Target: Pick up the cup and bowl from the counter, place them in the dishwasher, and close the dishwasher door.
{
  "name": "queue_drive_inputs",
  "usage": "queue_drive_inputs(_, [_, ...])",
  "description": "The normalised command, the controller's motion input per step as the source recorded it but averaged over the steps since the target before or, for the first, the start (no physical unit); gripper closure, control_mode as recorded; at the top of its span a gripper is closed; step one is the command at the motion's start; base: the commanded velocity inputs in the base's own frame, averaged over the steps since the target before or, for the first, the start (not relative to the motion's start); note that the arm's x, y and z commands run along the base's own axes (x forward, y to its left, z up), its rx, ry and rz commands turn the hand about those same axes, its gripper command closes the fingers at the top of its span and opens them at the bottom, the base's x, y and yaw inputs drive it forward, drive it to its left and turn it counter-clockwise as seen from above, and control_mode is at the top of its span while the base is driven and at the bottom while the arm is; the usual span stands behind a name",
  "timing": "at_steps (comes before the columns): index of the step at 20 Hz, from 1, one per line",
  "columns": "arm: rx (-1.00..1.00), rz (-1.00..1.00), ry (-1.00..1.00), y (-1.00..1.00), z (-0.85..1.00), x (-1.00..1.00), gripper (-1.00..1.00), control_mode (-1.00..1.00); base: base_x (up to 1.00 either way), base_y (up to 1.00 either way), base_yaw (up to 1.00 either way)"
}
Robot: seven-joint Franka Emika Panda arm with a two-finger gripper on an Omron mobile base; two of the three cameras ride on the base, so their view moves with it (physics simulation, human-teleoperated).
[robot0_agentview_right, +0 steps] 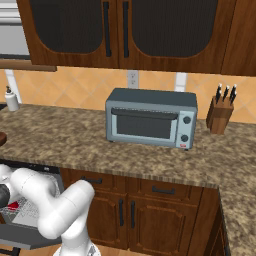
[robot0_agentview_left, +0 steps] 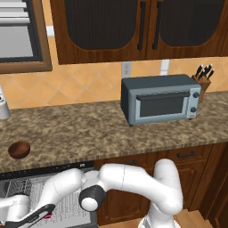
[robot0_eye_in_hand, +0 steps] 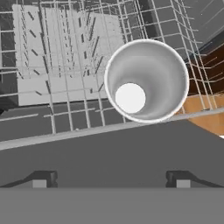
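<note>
The cup [robot0_eye_in_hand: 146, 81] is being seen from above in the hand view, standing upright in the white wire rack [robot0_eye_in_hand: 65, 65] of the dishwasher [robot0_agentview_left: 44, 176], its white inside and round bottom facing the camera. The hand [robot0_eye_in_hand: 111, 180] is being held spread wide above the cup, its two dark fingertips [robot0_eye_in_hand: 40, 179] standing well apart and touching nothing. In the right base view a patch of the red cup [robot0_agentview_right: 13, 204] is being glimpsed behind the arm. The bowl [robot0_agentview_left: 19, 149] is being left on the counter [robot0_agentview_left: 111, 129], above the open dishwasher and well to the left of the grey toaster oven [robot0_agentview_left: 160, 103]. A knife block [robot0_agentview_left: 203, 82] is being kept just right of the toaster oven, and a white-grey canister [robot0_agentview_left: 2, 104] is standing at the counter's far left edge.
</note>
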Motion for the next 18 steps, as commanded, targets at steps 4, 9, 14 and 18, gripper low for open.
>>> queue_drive_inputs(4, [0.00,0.00,0.00,0.00,-0.32,-0.21,-1.00,-1.00,0.00,0.00,0.00])
queue_drive_inputs(9, [0.19,0.00,-0.07,0.00,0.23,-0.09,-1.00,-1.00,0.00,0.00,0.00])
queue_drive_inputs(14, [0.31,-0.01,0.00,0.03,0.13,0.05,-1.00,-1.00,0.00,0.00,0.00])
queue_drive_inputs(18, [0.14,0.00,0.00,0.04,-0.33,0.27,-1.00,-1.00,0.00,0.00,0.00])
